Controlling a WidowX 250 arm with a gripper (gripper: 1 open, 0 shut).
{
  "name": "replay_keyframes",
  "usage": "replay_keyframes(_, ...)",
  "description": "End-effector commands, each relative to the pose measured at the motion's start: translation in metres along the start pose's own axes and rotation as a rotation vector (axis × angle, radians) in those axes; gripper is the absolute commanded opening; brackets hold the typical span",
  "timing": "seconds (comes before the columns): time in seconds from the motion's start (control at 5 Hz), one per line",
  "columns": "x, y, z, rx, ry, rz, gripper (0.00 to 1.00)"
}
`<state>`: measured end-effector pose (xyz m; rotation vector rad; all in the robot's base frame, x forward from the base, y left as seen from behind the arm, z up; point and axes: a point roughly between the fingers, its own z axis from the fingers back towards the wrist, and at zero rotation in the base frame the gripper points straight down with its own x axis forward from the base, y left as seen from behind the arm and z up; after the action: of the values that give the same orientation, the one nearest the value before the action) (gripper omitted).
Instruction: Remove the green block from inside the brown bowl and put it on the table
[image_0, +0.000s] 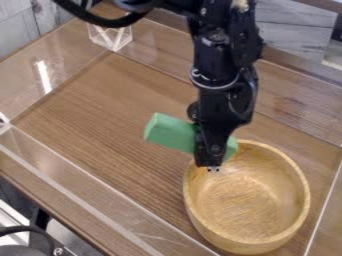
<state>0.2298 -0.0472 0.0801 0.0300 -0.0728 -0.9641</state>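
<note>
The green block (171, 133) is a flat mint-green piece, tilted, hanging just over the far left rim of the brown bowl (201, 208). My gripper (210, 163) points straight down and is shut on the block's right end, its black fingers covering that part. Most of the block sticks out to the left, over the table (107, 110). The bowl is a round light wooden dish at the lower right, and its inside shows only bare wood grain.
Low clear acrylic walls (80, 205) run along the table's edges. A small clear holder (110, 36) stands at the far left corner. The dark arm (221, 60) rises from the gripper toward the top of the view.
</note>
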Motion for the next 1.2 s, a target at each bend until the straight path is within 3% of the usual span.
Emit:
replay_keyframes(0.0, 0.0019, 0.0058, 0.0109, 0.039, -0.043, 0.008, 0.0)
replay_keyframes(1.0, 0.0004, 0.0086, 0.0102, 0.049, -0.06, 0.002, 0.0)
